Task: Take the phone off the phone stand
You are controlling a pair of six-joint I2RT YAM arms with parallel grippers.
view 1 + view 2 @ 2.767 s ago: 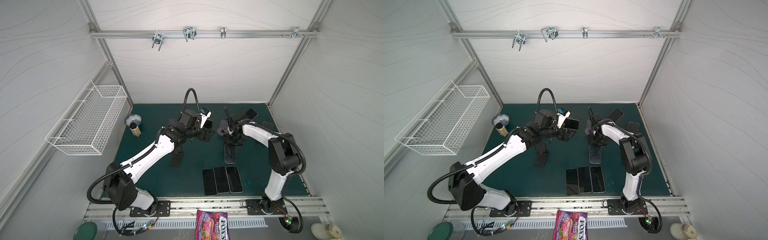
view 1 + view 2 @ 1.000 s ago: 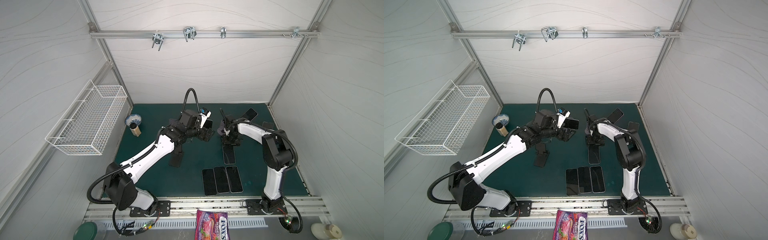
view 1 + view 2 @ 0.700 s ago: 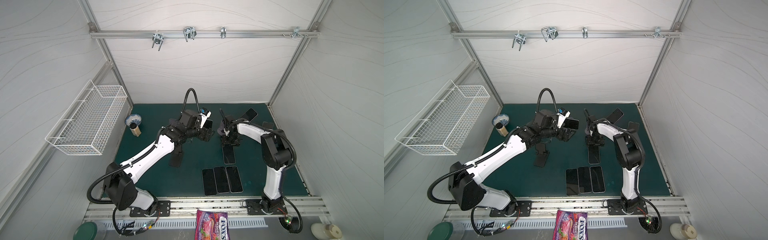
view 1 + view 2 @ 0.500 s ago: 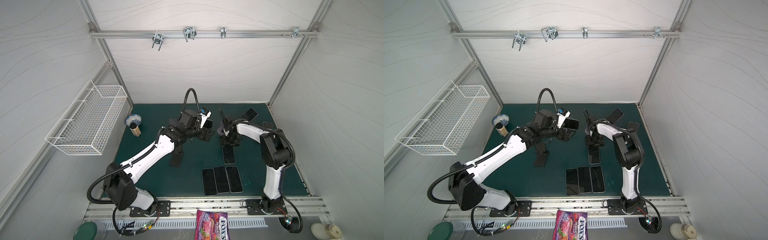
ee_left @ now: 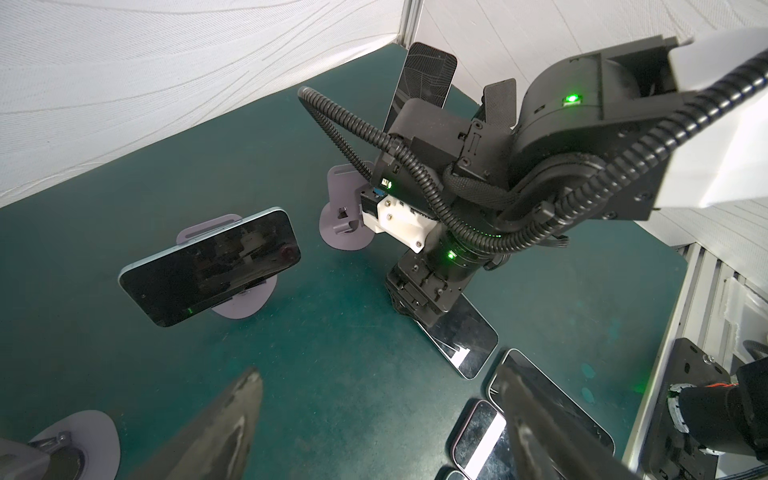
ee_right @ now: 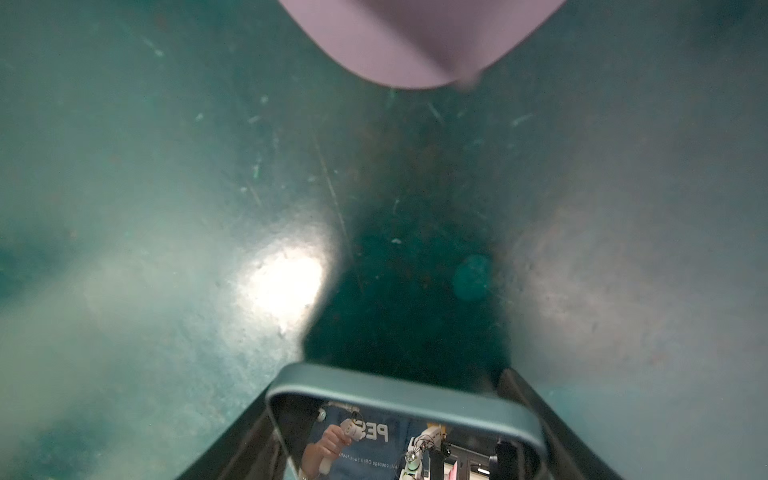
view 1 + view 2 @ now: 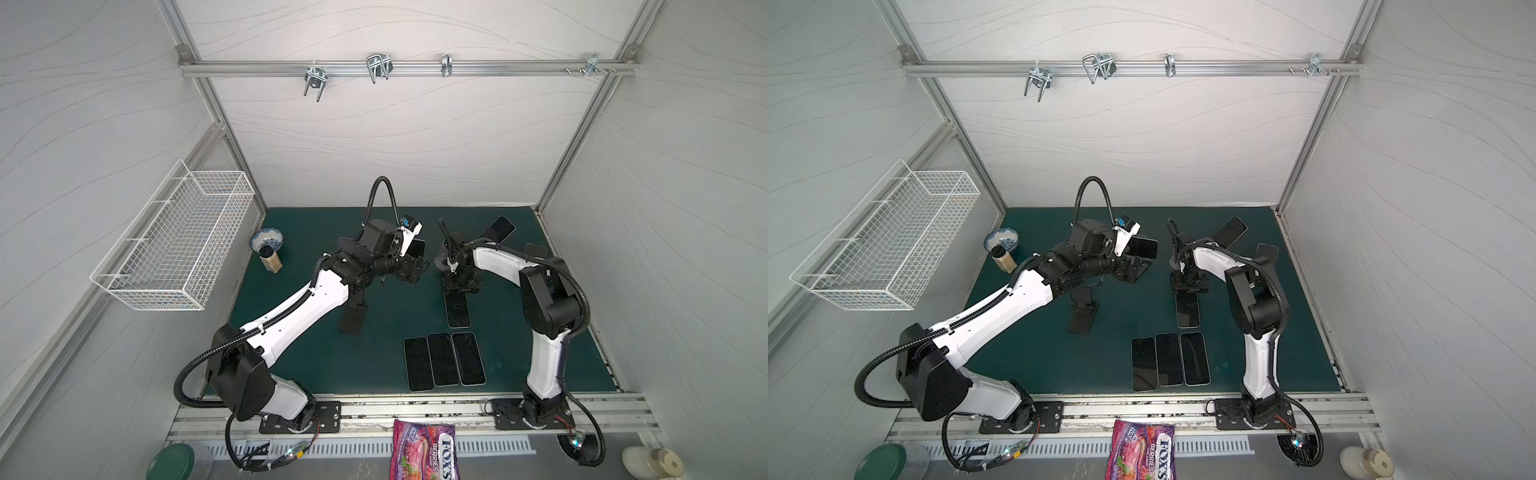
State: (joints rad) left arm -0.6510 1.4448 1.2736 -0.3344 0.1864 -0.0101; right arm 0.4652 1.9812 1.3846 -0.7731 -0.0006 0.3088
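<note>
Teal-rimmed black-glass phone (image 7: pixel 458 311) is off stand and flat on dark green mat (image 7: pixel 374 365), just beyond row of three black phones (image 7: pixel 444 359), same spot as moments ago. Right gripper (image 7: pixel 457 291) pinches its far end (elbow has swung inward since). Empty lilac plastic phone stand (image 5: pixel 345 232) close by. Removal looks done; release remains. Left gripper (image 5: pixel 376 376) spread, unmoved, facing second phone (image 5: pixel 210 266) on second lilac stand (image 5: pixel 245 307).

I see the green mat (image 7: pixel 374 365) carrying three phones (image 7: pixel 444 359) side by side at lower centre. A fourth phone (image 7: pixel 457 309) lies flat just above them, with a black stand (image 7: pixel 351 318) left of centre and a bowl (image 7: pixel 266 240) and jar (image 7: pixel 271 261) upper left.
</note>
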